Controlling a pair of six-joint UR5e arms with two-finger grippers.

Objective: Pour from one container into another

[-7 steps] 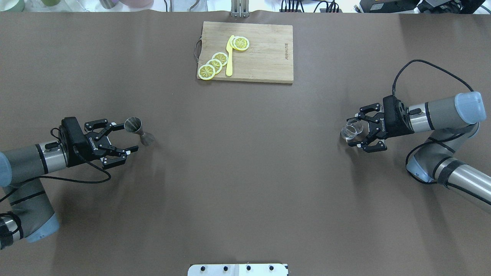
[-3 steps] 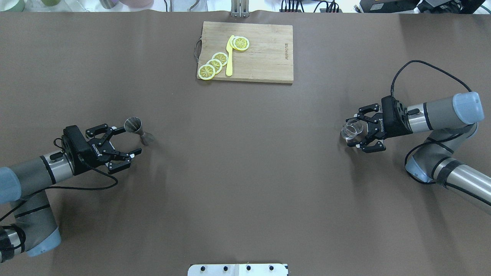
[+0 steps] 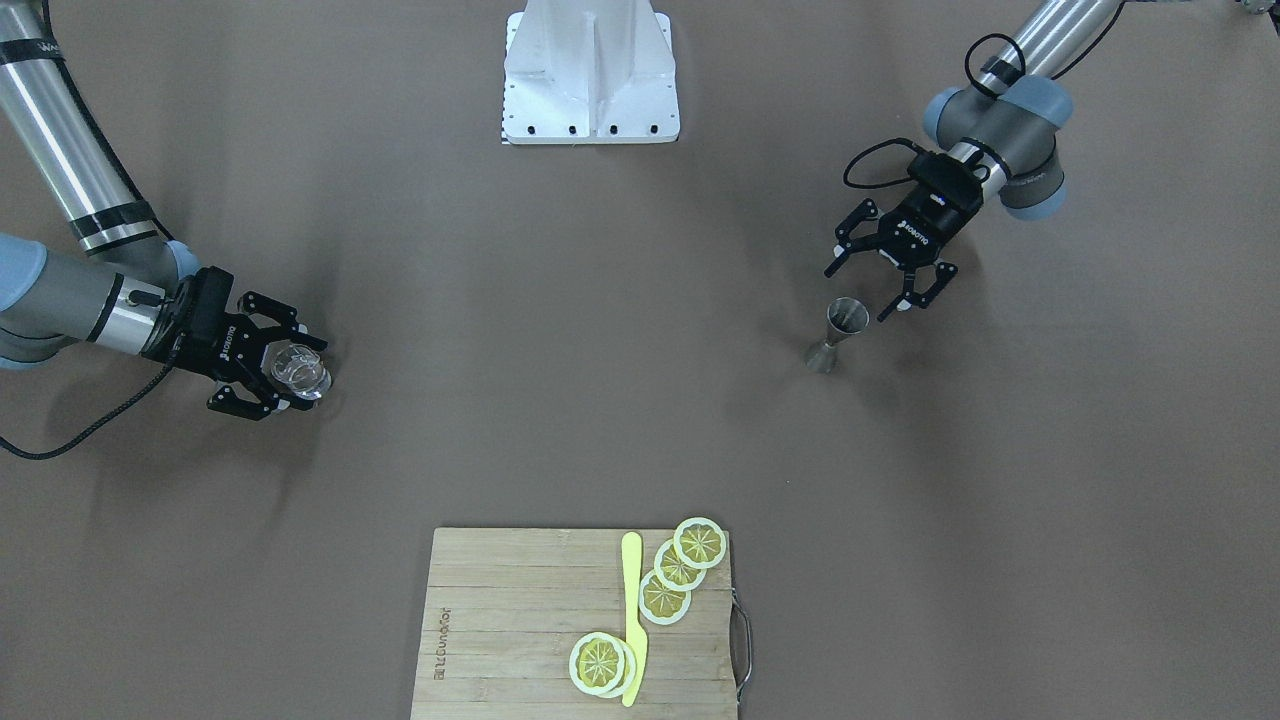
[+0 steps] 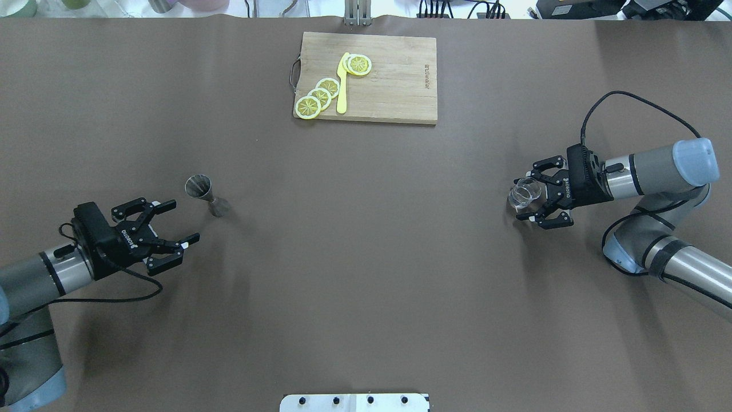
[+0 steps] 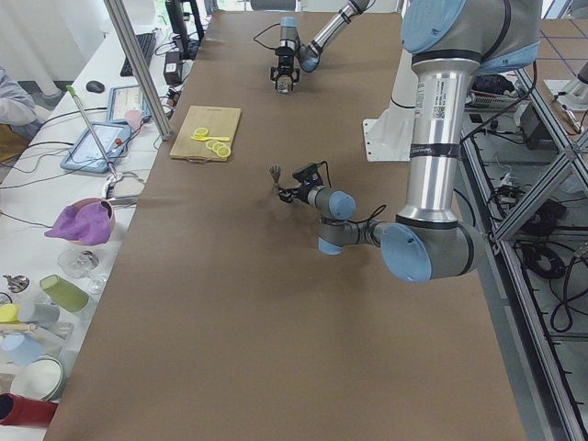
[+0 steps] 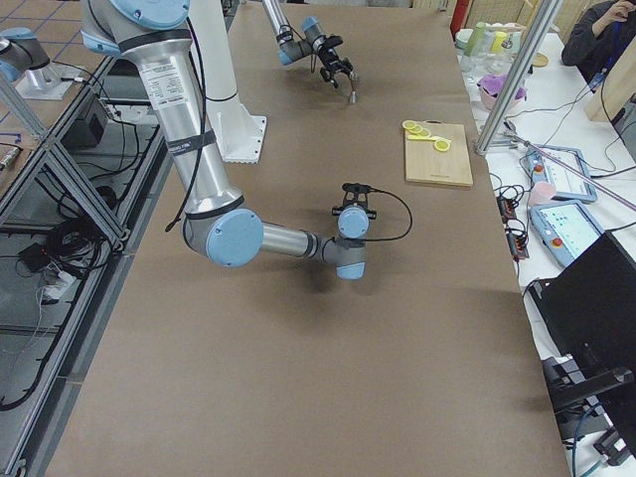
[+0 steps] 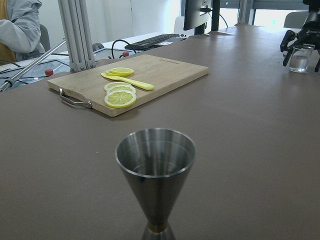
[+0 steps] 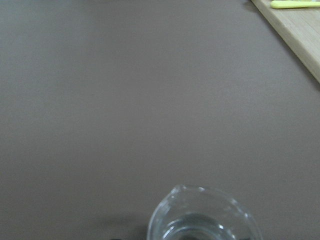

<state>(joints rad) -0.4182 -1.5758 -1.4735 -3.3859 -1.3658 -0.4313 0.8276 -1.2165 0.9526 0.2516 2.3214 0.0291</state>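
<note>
Left gripper (image 4: 182,221): jaws spread wide, nothing in them. It sits low over the table (image 4: 366,257) on the left side.

Jigger (image 4: 206,196): steel, upright on its small end, wide cup up. It stands just beyond the left fingertips, right and slightly far of them, apart from both. The left wrist view has it dead centre, so it lies on the claw's own line of approach. Its long axis is vertical, square to the fingers. Contents too hard to read; the cup looks empty or nearly so.

Right gripper (image 4: 524,195): partly open, one finger on each side of the glass (image 4: 525,191). Whether the pads touch it, I cannot tell. The glass stands upright on the table at the right side, with a little clear liquid in the bottom.

The two vessels are well apart, with the table's width between them. Each arm is nearest its own vessel.

Judgement: grasping stage, no pour begun. The glass, having liquid, looks to be the source. Next, the right jaws need a firm pinch, then a carry leftward.

Risk: the jigger's narrow foot tips easily if knocked.
</note>
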